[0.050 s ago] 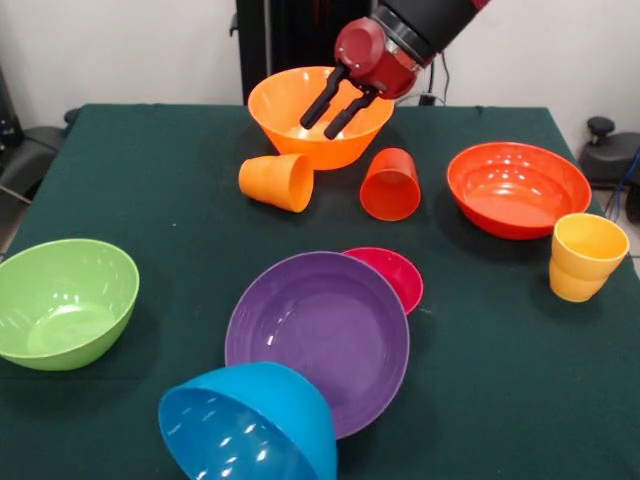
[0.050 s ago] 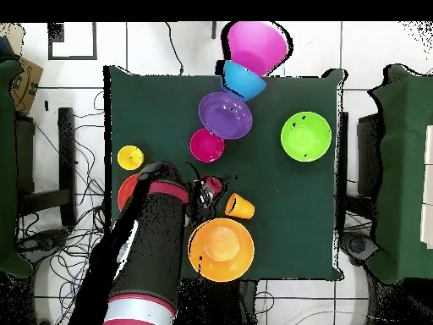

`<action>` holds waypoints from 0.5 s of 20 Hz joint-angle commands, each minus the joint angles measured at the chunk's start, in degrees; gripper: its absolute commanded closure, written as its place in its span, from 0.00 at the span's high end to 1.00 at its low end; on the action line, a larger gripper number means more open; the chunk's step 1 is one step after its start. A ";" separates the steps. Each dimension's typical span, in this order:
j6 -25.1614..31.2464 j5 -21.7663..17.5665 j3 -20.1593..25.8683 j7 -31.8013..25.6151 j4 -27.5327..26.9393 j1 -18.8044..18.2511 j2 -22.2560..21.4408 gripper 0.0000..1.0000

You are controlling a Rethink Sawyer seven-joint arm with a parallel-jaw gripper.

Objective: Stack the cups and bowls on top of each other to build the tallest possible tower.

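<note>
Bowls sit scattered across the counter, the blue one leaning on the purple: purple bowl biggest, orange bowl near me, two cups tipped on their sides beside it. My fingers hang parted, empty, near the cups. Descending carelessly, I judge I'd clip a cup and roll it.

The front view looks from low across the green table, angled down, close enough that the blue bowl is cut by the bottom edge and the arm enters at top. The overhead view looks straight down from high up, taking in the whole table and surrounding floor, arm at lower left. Both share the tabletop, turned half round: the purple bowl sits low-centre in front, upper-centre overhead.
</note>
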 commanded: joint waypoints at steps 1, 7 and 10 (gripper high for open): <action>-5.72 4.52 9.39 -5.83 1.28 -11.88 2.80 1.00; -12.24 2.25 23.88 -30.34 10.98 -41.54 4.02 1.00; -14.55 -2.54 29.02 -36.36 13.15 -49.81 7.06 1.00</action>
